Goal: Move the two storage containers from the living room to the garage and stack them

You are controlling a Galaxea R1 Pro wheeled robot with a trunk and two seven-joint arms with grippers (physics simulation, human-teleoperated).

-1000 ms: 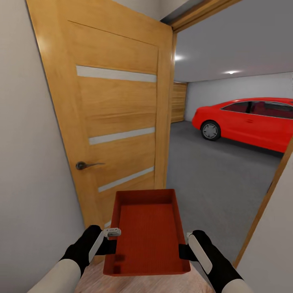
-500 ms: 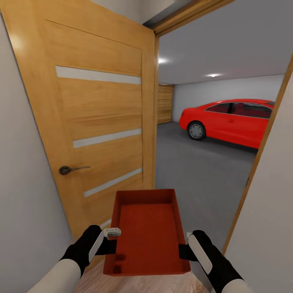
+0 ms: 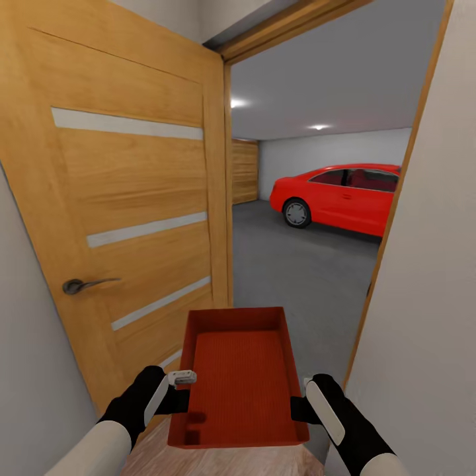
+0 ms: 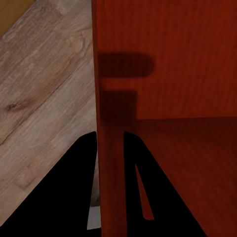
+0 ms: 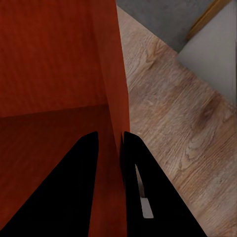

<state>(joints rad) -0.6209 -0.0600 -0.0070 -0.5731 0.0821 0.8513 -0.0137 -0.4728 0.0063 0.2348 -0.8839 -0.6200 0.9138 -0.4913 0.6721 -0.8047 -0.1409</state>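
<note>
One orange-red storage container [image 3: 239, 380] hangs level in front of me, carried between both arms above light wood planks. My left gripper [image 3: 177, 395] is shut on its left wall [image 4: 109, 148], one finger on each side of it. On the opposite wall [image 5: 117, 123] my right gripper [image 3: 299, 408] is shut the same way. Through the doorway ahead lies the garage, with its dark grey concrete floor [image 3: 297, 277] and grey-white walls.
An open wooden door [image 3: 125, 218] with a lever handle [image 3: 82, 285] stands close on my left. A white wall and wood door frame [image 3: 390, 225] stand close on my right. A red car [image 3: 340, 196] is parked in the garage, a plank door [image 3: 244, 170] behind it.
The whole view has swung rightward: door, doorway and car have shifted left in the picture. The container and both grippers keep the same place relative to me.
</note>
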